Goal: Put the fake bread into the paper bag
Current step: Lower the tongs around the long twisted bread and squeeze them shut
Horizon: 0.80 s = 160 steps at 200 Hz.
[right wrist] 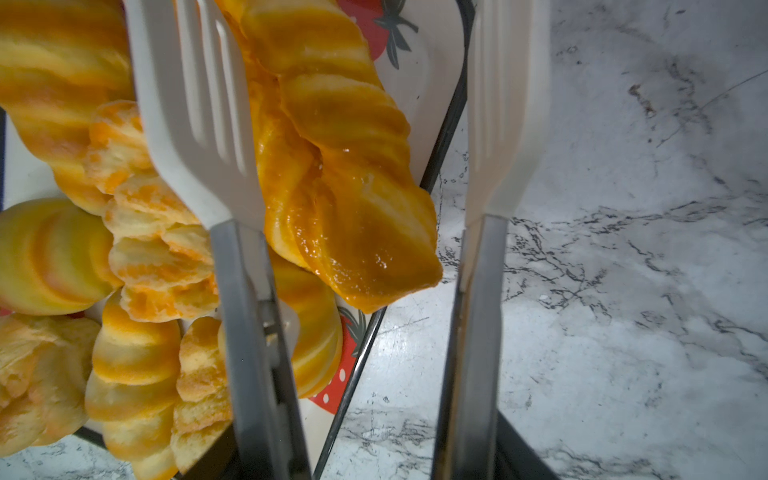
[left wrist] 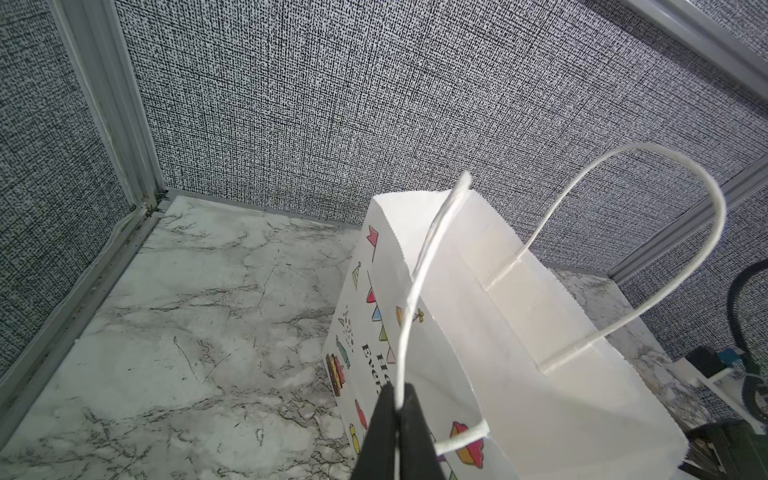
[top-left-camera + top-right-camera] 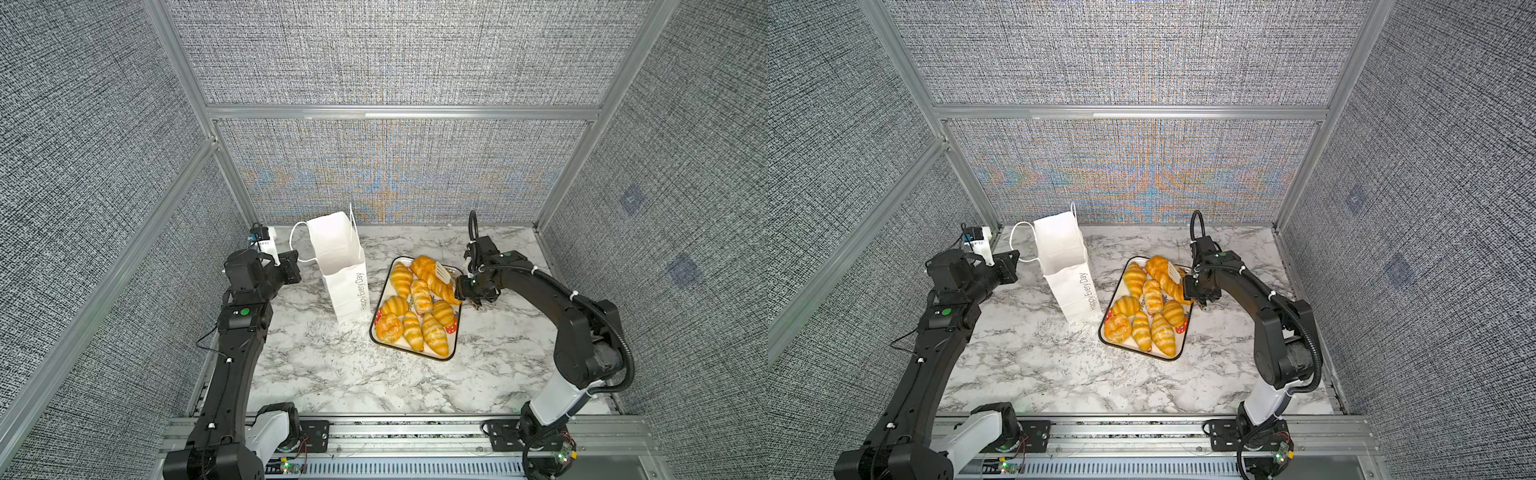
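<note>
- Paper bag (image 3: 347, 286) (image 3: 1073, 274): stands far-left of centre on marble table (image 3: 332, 374), just left of tray, mouth open.
- L gripper (image 2: 398, 407): pinched tight on bag's near-side cord handle (image 2: 419, 282). Seen clearly in L wrist view. Second handle loops free over far rim.
- Fake bread (image 3: 419, 307) (image 3: 1150, 307): abt nine pcs, all on strawberry tray (image 3: 411, 352) right of bag.
- Braided loaf (image 3: 436, 278) (image 1: 345, 166): along tray's far-right side, its near end overhanging rim.
- R gripper (image 3: 467, 291) (image 3: 1194, 289): at tray's right edge, carrying white slotted tongs (image 1: 195, 104) by their metal arms.
- Tongs: blades apart, not clamped. One blade over the bread left of the loaf, the other over bare table outside the rim. Loaf end sits btwn them. Whether the left blade touches bread, can't tell.
</note>
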Each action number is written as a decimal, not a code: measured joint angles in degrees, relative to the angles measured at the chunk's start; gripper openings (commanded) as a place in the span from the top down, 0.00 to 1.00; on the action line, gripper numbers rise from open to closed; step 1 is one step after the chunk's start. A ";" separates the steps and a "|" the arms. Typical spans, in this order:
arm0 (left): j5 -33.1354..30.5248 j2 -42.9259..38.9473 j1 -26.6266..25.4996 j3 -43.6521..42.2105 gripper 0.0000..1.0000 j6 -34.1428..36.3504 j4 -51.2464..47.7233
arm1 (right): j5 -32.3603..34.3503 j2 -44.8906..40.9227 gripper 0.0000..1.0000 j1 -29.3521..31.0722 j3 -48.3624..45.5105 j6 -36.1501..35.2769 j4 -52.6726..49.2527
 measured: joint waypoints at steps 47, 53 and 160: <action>0.00 -0.02 0.02 0.00 0.93 0.00 0.00 | -1.29 1.57 0.40 -0.68 0.24 -0.17 0.98; 0.00 -0.02 0.02 0.00 0.93 0.00 0.00 | -1.33 1.60 0.41 -0.66 0.28 -0.17 1.09; 0.02 0.09 0.11 0.00 0.93 -0.02 0.00 | -2.38 1.14 0.45 -0.66 0.48 -0.20 1.86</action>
